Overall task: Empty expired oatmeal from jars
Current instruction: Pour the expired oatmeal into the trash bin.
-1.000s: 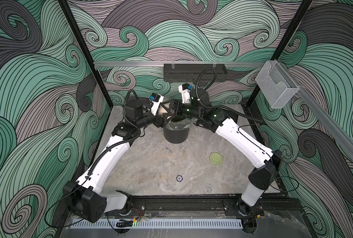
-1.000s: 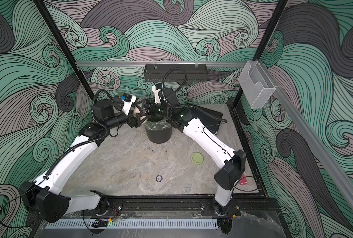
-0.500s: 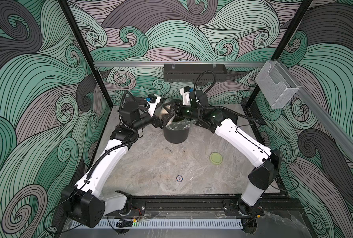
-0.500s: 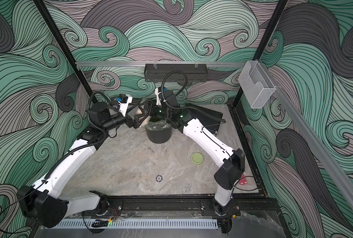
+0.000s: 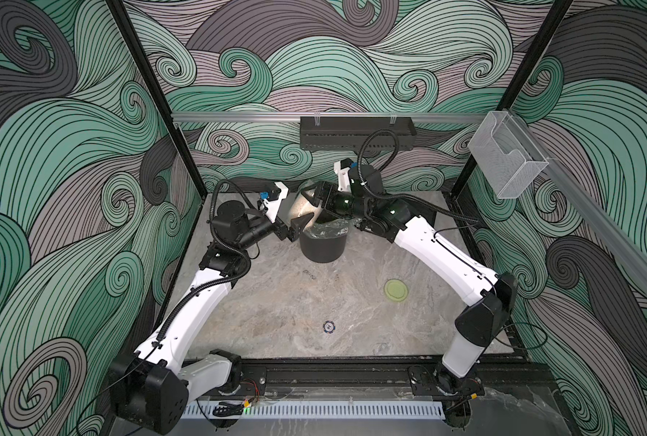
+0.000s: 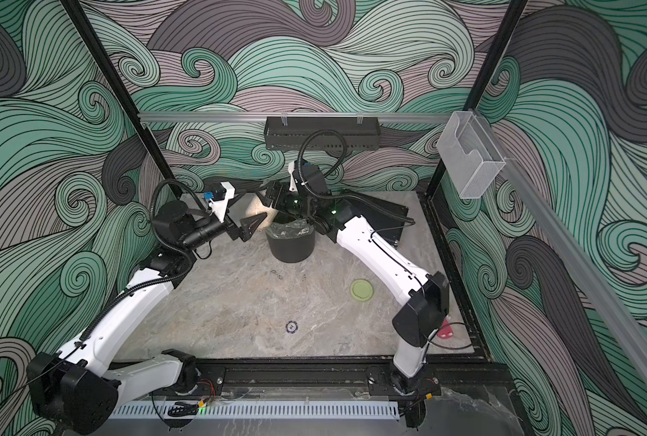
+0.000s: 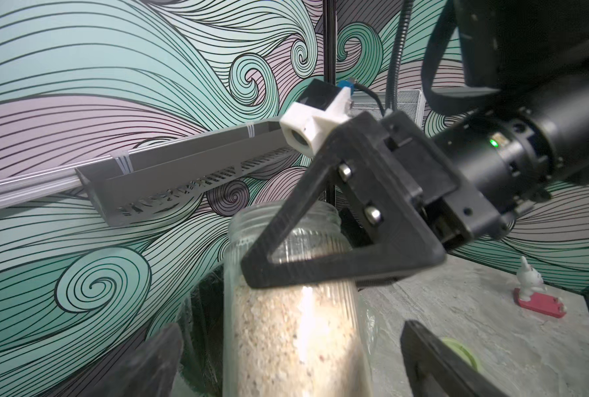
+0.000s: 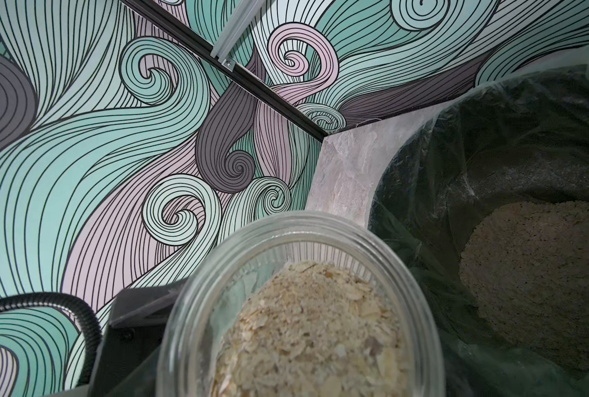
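Right wrist view: lidless jar [image 8: 303, 240], lower centre, nearly full of oatmeal [image 8: 306, 330]; bin [image 8: 423, 161] at right holds a heap; right tool [image 5: 315, 195] clamps the jar; left tool [image 6: 254, 225] spread apart; pouring remains.

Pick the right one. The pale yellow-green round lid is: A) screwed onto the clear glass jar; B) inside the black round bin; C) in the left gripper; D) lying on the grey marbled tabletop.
D: the pale yellow-green round lid lies flat on the grey marbled tabletop, apart from the open-mouthed clear glass jar.
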You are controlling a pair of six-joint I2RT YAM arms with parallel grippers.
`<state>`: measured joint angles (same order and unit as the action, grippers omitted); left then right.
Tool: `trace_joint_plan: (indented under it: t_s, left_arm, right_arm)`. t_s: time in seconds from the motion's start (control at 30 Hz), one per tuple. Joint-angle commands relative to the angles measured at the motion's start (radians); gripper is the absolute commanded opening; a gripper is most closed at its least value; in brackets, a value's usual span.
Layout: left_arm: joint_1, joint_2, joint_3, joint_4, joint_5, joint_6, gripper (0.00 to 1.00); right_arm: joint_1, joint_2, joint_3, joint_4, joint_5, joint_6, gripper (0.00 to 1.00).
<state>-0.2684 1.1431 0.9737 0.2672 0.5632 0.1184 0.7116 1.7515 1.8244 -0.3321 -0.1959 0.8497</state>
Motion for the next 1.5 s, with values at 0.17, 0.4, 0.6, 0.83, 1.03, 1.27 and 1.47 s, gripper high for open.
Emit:
trace_joint_plan:
  t_s: [0.17, 0.4, 0.6, 0.83, 1.03, 1.27, 1.47]
  left_arm:
    - [0.018, -0.026, -0.098, 0.340, 0.023, -0.015, 0.99]
    - [0.025, 0.007, -0.146, 0.518, -0.006, -0.078, 0.99]
    - [0.036, 0.035, -0.195, 0.638, -0.028, -0.107, 0.98]
    - [0.041, 0.073, -0.211, 0.723, 0.012, -0.155, 0.99]
    - [0.041, 0.103, -0.202, 0.768, 0.039, -0.183, 0.97]
    - [0.041, 0.135, -0.210, 0.835, 0.046, -0.227, 0.96]
    - [0.042, 0.132, -0.195, 0.817, 0.067, -0.236, 0.90]
  right_arm:
    - [-0.014, -0.089, 0.012, 0.192, -0.050, 0.133, 0.22]
    - [-0.017, -0.096, 0.017, 0.198, -0.065, 0.181, 0.21]
    - [-0.017, -0.096, 0.026, 0.202, -0.085, 0.216, 0.20]
    - [-0.023, -0.097, 0.027, 0.216, -0.106, 0.262, 0.20]
    - [-0.021, -0.080, 0.028, 0.252, -0.121, 0.311, 0.19]
    - [-0.019, -0.055, 0.062, 0.250, -0.134, 0.318, 0.18]
    - [-0.017, -0.046, 0.042, 0.281, -0.140, 0.342, 0.17]
